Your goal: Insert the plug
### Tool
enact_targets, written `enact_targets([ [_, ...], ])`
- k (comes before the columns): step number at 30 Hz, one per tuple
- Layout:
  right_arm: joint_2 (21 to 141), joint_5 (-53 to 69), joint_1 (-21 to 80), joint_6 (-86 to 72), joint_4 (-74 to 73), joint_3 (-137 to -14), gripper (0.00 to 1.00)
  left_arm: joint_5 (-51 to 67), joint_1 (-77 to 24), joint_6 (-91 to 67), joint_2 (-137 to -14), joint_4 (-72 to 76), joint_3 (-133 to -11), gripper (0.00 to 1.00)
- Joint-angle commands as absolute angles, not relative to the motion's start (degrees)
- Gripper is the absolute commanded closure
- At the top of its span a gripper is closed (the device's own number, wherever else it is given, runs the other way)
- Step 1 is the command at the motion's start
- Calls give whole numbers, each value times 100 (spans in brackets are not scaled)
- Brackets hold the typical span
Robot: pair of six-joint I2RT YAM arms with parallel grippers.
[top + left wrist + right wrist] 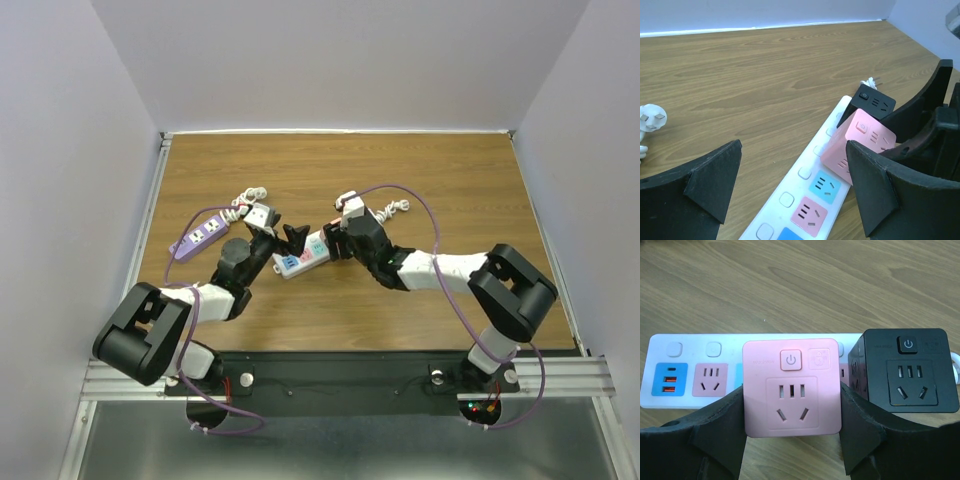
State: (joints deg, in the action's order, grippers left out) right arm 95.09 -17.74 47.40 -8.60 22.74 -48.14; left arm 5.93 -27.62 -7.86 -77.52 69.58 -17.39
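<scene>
While the purple power strip (200, 236) lies at far left with a loose white plug (650, 120) near it, the left gripper (792, 155) hangs over the white power strip (690, 342), fingers spread wide, holding nothing. Centre: pink cube plug (791, 385) sits on that strip, clamped on both sides by the right gripper (791, 407). Black cube (910, 370) stands just right of it. Seating depth of pink cube: cannot tell.
</scene>
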Motion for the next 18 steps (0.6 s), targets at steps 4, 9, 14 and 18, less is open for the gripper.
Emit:
enact_targets([
  [4, 9738, -2135, 4781, -879, 2057, -5282, 99, 721, -2698, -835, -7629, 7330, -1679, 4],
  [9, 10001, -2162, 4781, -791, 1820, -5615, 99, 756, -2672, -870, -7568, 7339, -1652, 4],
  [14, 10213, -2171, 4746, -686, 1705, -5836, 99, 782, -2646, -888, -7541, 7392, -1608, 4],
  [18, 10379, -1978, 4632, -668, 1679, -5976, 99, 800, -2628, -896, -7558, 7374, -1608, 4],
])
